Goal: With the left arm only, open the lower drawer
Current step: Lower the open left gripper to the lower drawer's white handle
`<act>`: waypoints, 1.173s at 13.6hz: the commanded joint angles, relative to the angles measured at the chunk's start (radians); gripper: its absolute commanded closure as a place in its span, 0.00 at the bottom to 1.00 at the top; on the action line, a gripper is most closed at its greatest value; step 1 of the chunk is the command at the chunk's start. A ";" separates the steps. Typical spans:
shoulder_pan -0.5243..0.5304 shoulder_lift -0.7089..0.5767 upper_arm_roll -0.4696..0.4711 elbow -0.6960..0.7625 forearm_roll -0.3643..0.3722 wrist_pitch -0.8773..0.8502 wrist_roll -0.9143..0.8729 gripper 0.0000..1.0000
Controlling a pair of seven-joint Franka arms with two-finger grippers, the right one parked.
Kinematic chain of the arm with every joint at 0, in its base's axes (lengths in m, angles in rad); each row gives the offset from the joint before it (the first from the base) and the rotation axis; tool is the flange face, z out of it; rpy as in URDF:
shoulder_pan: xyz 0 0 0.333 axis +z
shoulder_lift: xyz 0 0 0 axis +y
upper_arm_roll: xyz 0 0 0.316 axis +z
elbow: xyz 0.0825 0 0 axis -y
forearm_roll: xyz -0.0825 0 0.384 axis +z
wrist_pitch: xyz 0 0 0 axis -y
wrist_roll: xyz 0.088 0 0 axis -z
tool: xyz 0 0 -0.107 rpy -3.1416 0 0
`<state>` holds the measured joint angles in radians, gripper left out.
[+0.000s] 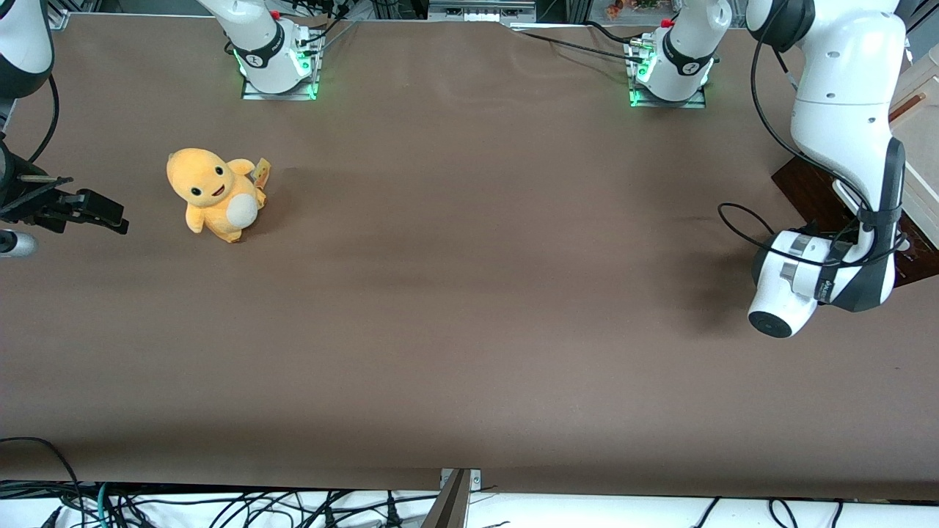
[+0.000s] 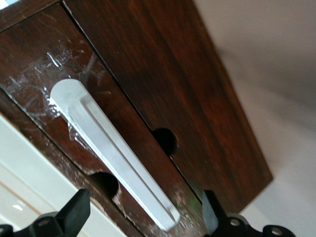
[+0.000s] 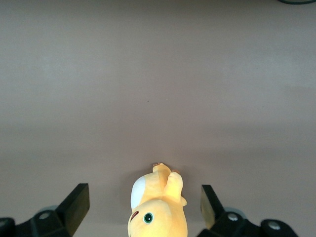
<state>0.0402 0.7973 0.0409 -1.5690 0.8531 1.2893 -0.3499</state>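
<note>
The lower drawer [image 2: 39, 64] fills the left wrist view: a dark brown glossy wood front with scuffed patches and two round holes. Its long white bar handle [image 2: 111, 150] runs slantwise across the front. My gripper [image 2: 143, 215] is open and close in front of the drawer, and one end of the handle lies between its black fingertips [image 2: 76, 210] without touching them. In the front view the left arm [image 1: 843, 132] bends down over the dark wood of the drawer [image 1: 803, 192] at the working arm's end of the table. Its wrist hides the gripper there.
A cream panel [image 2: 29, 168] adjoins the dark drawer front. The pale cabinet [image 1: 921, 147] stands at the table's edge by the working arm. An orange plush toy [image 1: 216, 192] sits on the brown table [image 1: 469, 293] toward the parked arm's end.
</note>
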 commanded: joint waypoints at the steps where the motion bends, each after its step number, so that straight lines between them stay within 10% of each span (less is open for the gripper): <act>1: 0.010 0.028 -0.003 0.014 0.059 -0.022 -0.009 0.00; 5: 0.030 0.049 -0.003 0.015 0.121 -0.022 -0.009 0.15; 9: 0.030 0.065 -0.003 0.017 0.133 -0.022 -0.009 0.68; 16: 0.010 0.071 -0.006 0.026 0.133 -0.038 0.002 0.80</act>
<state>0.0679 0.8507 0.0415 -1.5585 0.9832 1.2701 -0.3882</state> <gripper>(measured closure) 0.687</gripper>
